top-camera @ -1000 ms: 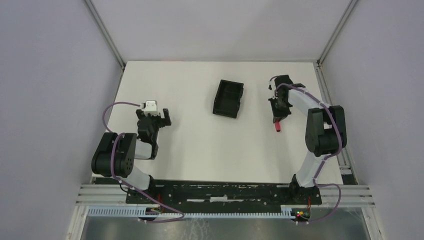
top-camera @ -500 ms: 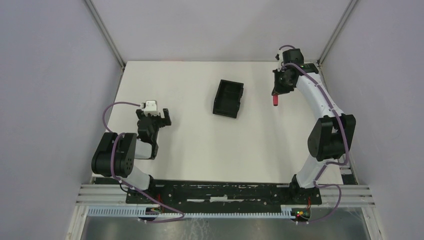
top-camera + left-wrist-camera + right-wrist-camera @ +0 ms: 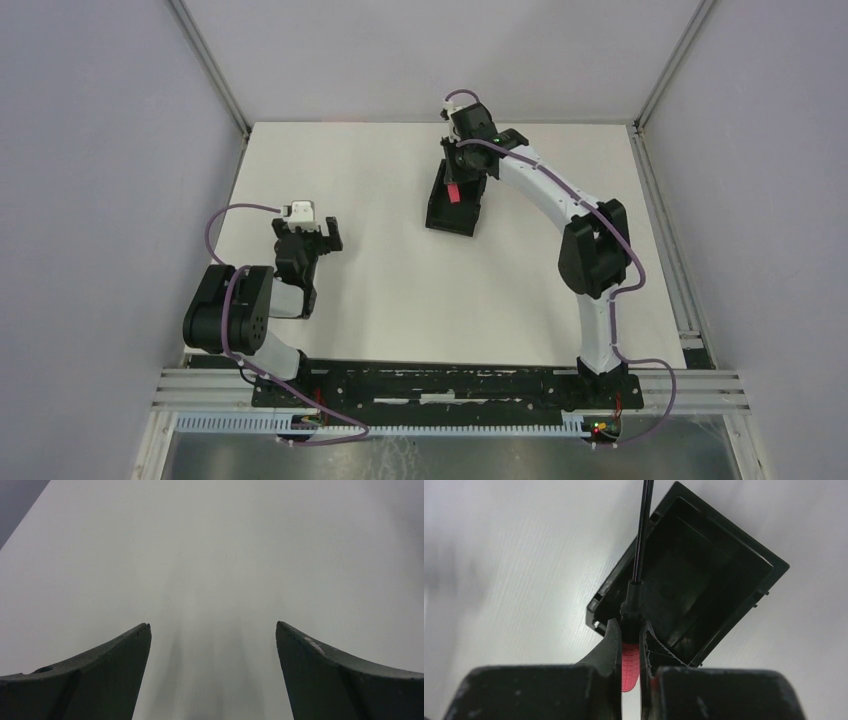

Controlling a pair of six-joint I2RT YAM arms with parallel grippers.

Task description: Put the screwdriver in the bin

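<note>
- Two arms, only one working. The left gripper [image 3: 312, 236] sits near-left over the table [image 3: 400, 300], well apart from the action. Its jaws are spread wide with nothing between them, as the left wrist view [image 3: 212, 630] confirms. No risk there unless it moves.
- The right arm reaches far across the middle, and the right gripper [image 3: 457, 178] hangs over the far end of the bin [image 3: 455, 218].
- Its jaws are nearly closed, clamped on the red handle of the screwdriver [image 3: 630, 666]. The black shaft sticks out ahead of the right gripper's fingertips [image 3: 628, 630].
- In the right wrist view the handle sits at the bin's lower edge, and the shaft crosses the left wall and runs out of frame over bare table.
- Main risk: a release now likely puts the shaft on that rim. The tool could then end propped on the wall or tip out to the left.
- Cause: the shaft sits skewed to the bin's long side and offset left. Turning the wrist or shifting right first looks safer.
- Second risk: I can't tell the drop height. Too high and it may bounce out over the low walls.
- Third: the bin looks loose, so a descending finger could knock it.
</note>
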